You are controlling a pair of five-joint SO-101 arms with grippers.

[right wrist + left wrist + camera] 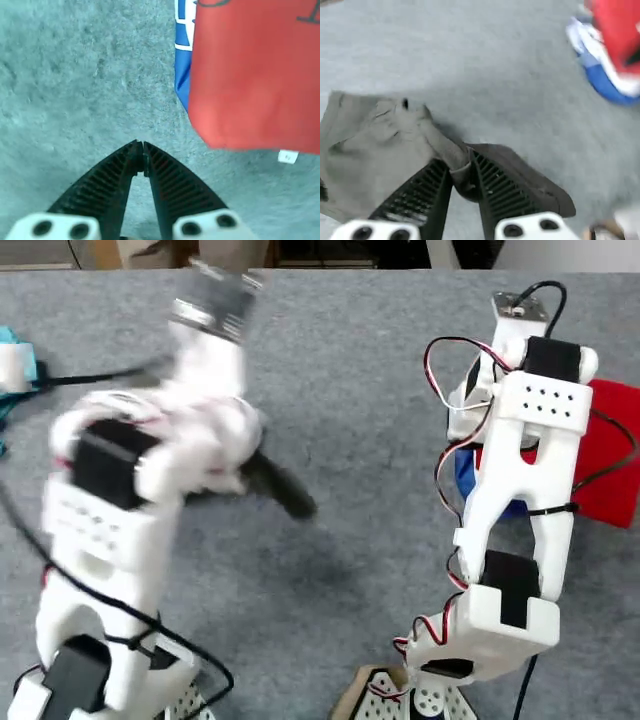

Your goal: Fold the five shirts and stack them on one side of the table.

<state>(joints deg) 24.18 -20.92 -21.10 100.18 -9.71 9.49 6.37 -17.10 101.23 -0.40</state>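
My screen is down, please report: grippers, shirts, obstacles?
Left gripper shut on grey shirt. Right gripper shut, empty, near red shirt atop blue shirt. No obstacle seen.

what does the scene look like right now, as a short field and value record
left pincer: shut on a fold of the grey shirt
right pincer: shut, holding nothing, over the table beside the stack
stack: red shirt lying on the blue shirt, on the right arm's side of the table
grey shirt state: crumpled, not folded, apart from the stack
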